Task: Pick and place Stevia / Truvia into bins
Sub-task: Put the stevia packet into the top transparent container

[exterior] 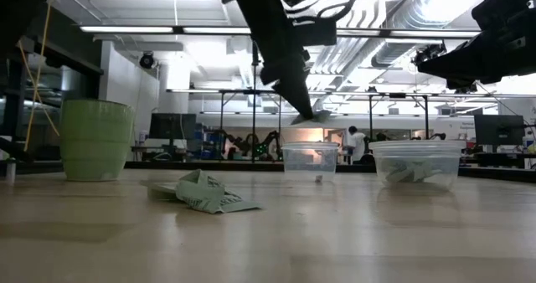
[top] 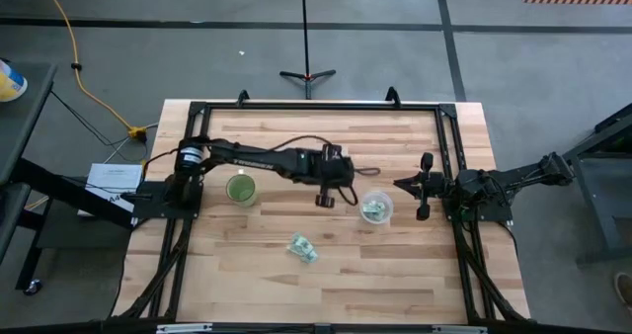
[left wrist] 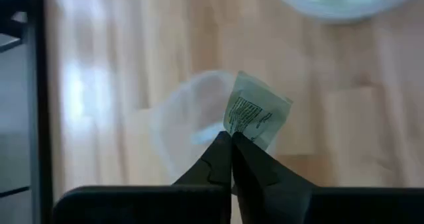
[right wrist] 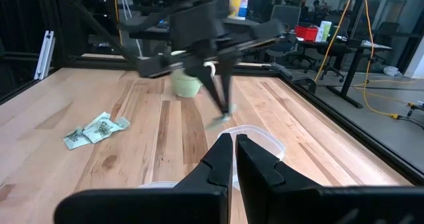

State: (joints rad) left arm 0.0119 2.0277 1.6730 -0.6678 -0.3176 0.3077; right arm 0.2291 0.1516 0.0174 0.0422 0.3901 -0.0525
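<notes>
My left gripper [exterior: 300, 109] is shut on a pale green and white Stevia packet [left wrist: 255, 111] and hangs above an empty clear bin [exterior: 310, 160], which shows blurred behind the packet [left wrist: 189, 121]. A second clear bin [top: 375, 208] to its right holds packets. More packets [top: 303, 247] lie crumpled flat on the table nearer the front edge. My right gripper [right wrist: 233, 141] is shut with nothing in it and waits level at the table's right side [top: 400, 184]. My left gripper pinches the packet by its lower edge [left wrist: 237, 132] between its two fingertips. The fingers slant down from the table's left side. The packet sticks out beyond the fingertips, lifted clear of the table and above the bin's rim [exterior: 310, 146].
A solid green cup [top: 240, 188] stands at the left beside the left arm's base. A black frame [top: 316, 107] runs round the wooden tabletop. Bare wood lies between the loose packets and the front edge.
</notes>
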